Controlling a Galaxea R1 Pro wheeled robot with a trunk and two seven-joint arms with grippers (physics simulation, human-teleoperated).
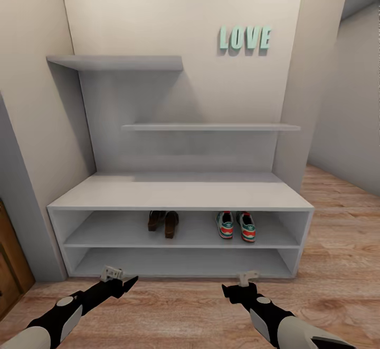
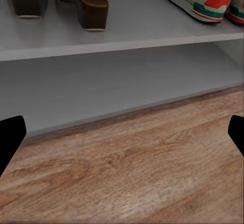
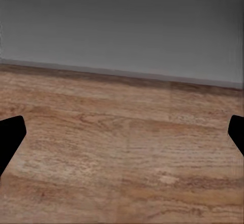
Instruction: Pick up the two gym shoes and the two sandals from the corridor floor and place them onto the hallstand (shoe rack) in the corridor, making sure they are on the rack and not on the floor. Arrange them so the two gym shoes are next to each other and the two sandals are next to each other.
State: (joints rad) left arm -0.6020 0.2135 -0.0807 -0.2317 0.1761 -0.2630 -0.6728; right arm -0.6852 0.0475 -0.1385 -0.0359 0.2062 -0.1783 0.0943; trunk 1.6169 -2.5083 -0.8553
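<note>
Sandals [image 1: 163, 223] and gym shoes [image 1: 236, 225] sit paired on the hallstand [image 1: 179, 193], beyond both jaws (wide, empty).

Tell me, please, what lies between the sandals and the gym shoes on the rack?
Only bare white shelf separates the sandals from the gym shoes, as the head view shows.

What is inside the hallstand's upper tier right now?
Inside the hallstand's upper tier stand the two sandals side by side and, further right, the two gym shoes side by side. The tier's back corners lie in shadow; nothing else shows there.
</note>
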